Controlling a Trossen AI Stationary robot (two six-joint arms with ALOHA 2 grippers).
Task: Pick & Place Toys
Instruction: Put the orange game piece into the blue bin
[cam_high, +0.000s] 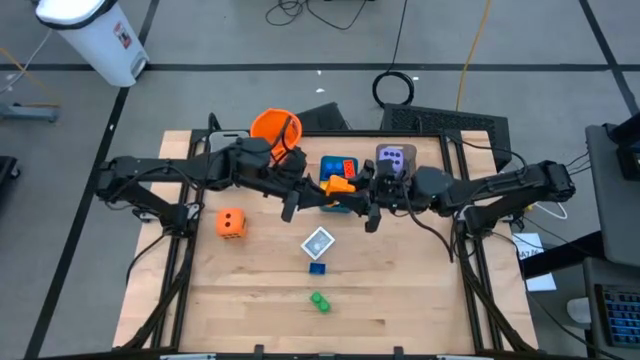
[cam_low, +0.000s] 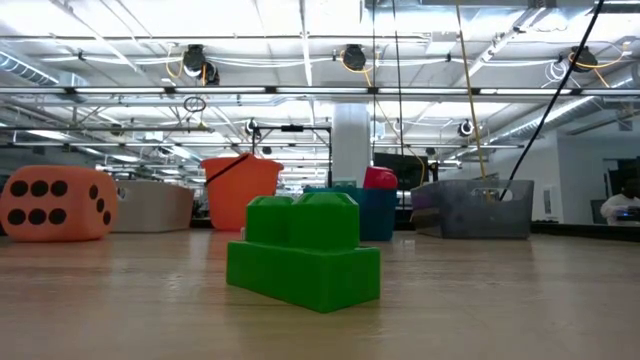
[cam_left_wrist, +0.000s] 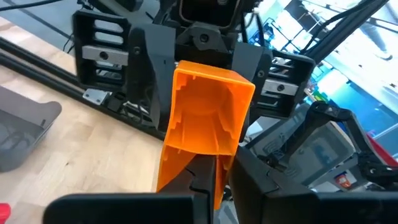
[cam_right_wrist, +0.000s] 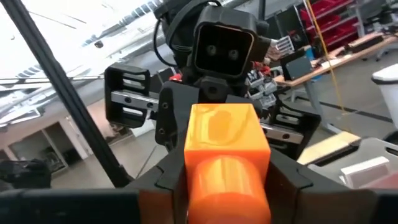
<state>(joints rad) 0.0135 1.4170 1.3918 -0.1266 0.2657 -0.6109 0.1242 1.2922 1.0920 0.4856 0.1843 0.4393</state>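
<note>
Both hands (cam_high: 345, 190) on orange brick (cam_high: 340, 184), teal tray (cam_high: 330, 165) behind

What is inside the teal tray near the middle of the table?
From above, the teal tray shows a red brick inside. The two arms and the orange brick held between their jaws cover its near part, so anything there is hidden.

The table (cam_high: 400, 300) is pale wood with a smooth matt grain. The green brick (cam_low: 303, 251) and the orange brick (cam_right_wrist: 227, 158) are glossy plastic. The orange die (cam_low: 57, 203) looks matt and soft.
</note>
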